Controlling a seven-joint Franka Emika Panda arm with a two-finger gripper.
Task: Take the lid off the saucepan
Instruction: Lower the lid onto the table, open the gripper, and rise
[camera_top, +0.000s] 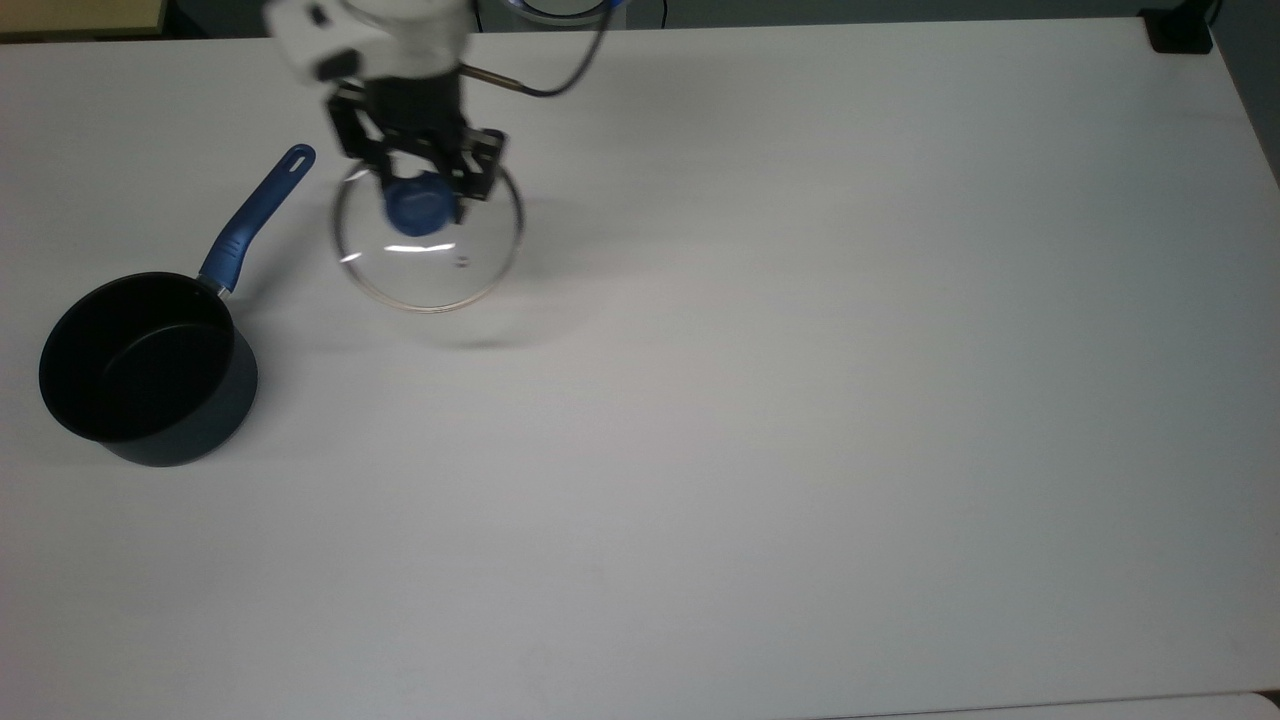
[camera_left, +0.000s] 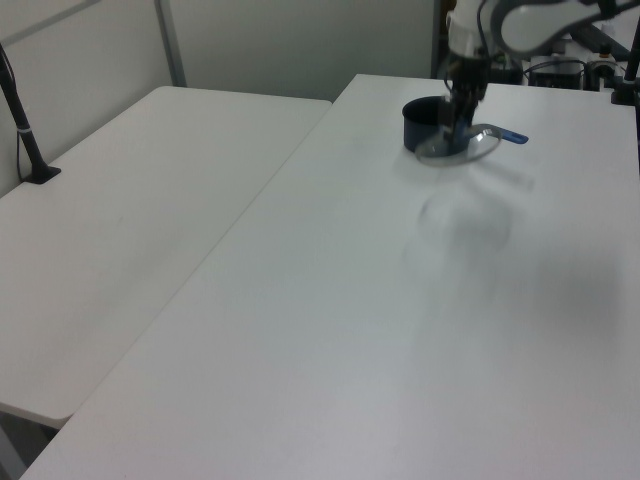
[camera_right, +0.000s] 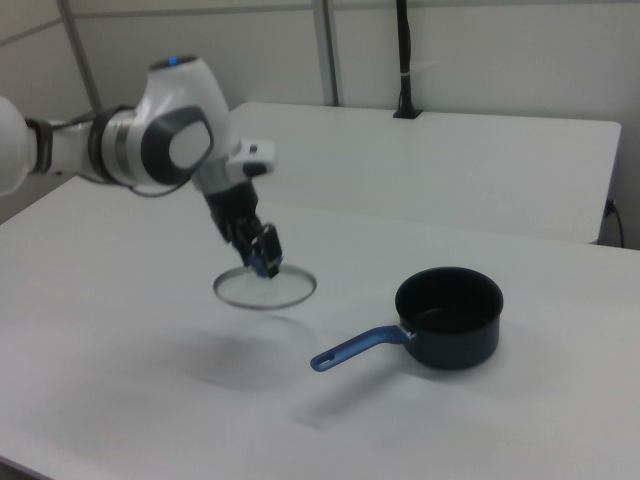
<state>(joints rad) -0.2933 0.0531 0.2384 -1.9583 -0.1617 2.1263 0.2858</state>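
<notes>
The saucepan stands uncovered at the top view's left, black inside, its blue handle pointing up and to the right; it is also seen as the saucepan and the saucepan. The glass lid hangs in the air to the right of the handle, clear of the pan. My gripper is shut on the lid's blue knob. In the right view the lid floats above its shadow on the table, held by the gripper. The lid overlaps the pan in the left view.
The white table stretches wide to the top view's right. A second white table adjoins it in the left view. A black clamp sits at the top view's far right corner. A black pole stands on the back table.
</notes>
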